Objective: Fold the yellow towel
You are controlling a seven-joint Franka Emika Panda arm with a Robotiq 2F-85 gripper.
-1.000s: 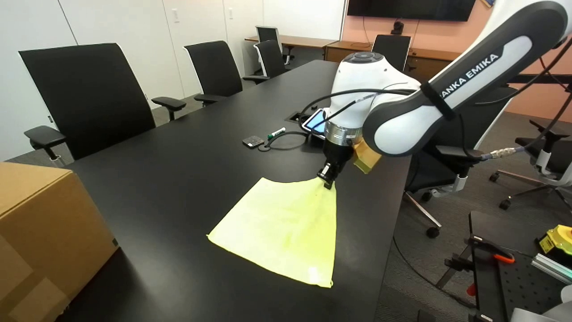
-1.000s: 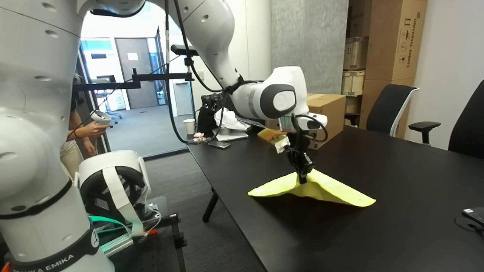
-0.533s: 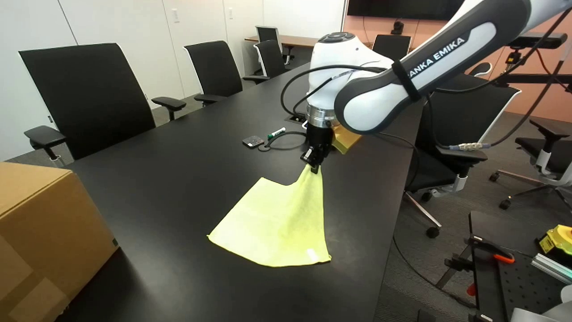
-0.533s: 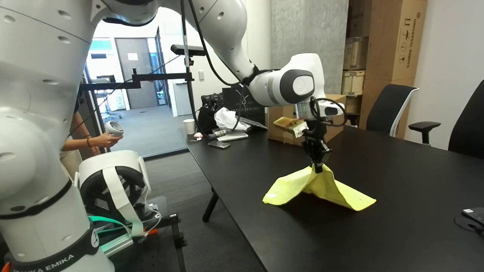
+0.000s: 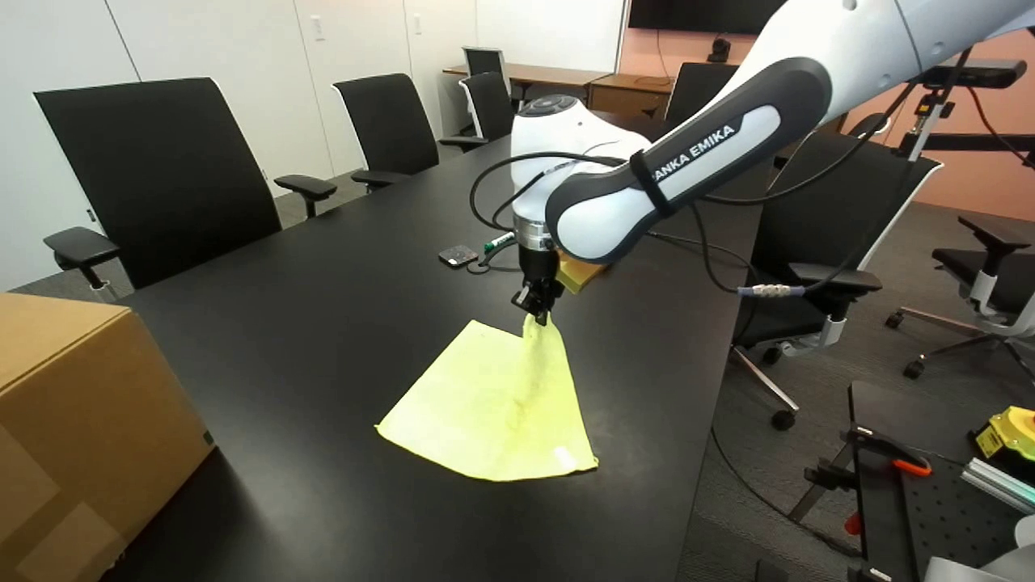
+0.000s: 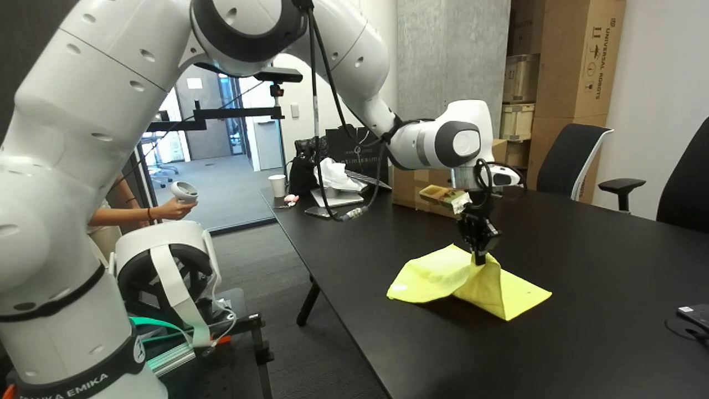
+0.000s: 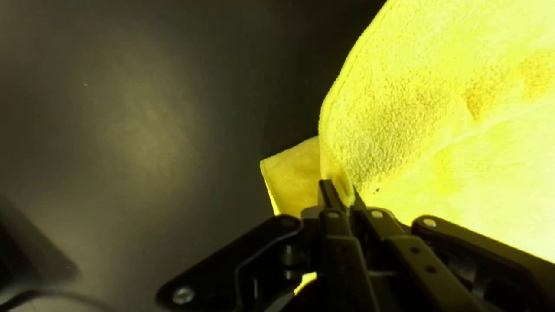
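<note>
In an exterior view the yellow towel (image 5: 493,404) is lying on the dark worktop (image 5: 307,347), well apart from the cardboard box (image 5: 97,436), and the jaws are clenching a pinch of it on the side away from the box. A raised ridge is sloping down from that pinch, while the flat, loose part is spreading from the jaws toward the box; the coming move is probably turning on that direction. In an exterior view a flat corner (image 6: 526,292) of the towel is resting just beside the jaws, well apart from the box, and the pinched cloth is standing up like a tent beneath the tips, so the fold is looking partway made, not yet laid down. In the wrist view the box is not showing; the jaws are nearly meeting, with a folded-over edge of towel caught between them; most of the towel is reaching away on one side, and a shaded flap (image 7: 292,175) is showing just past the tips on the opposite side, though which corner that is I cannot tell. The next stretch is probably calling for the pinch to cross the flat cloth toward the box and then sink, with the unheld bottom layer risking a drag.
</note>
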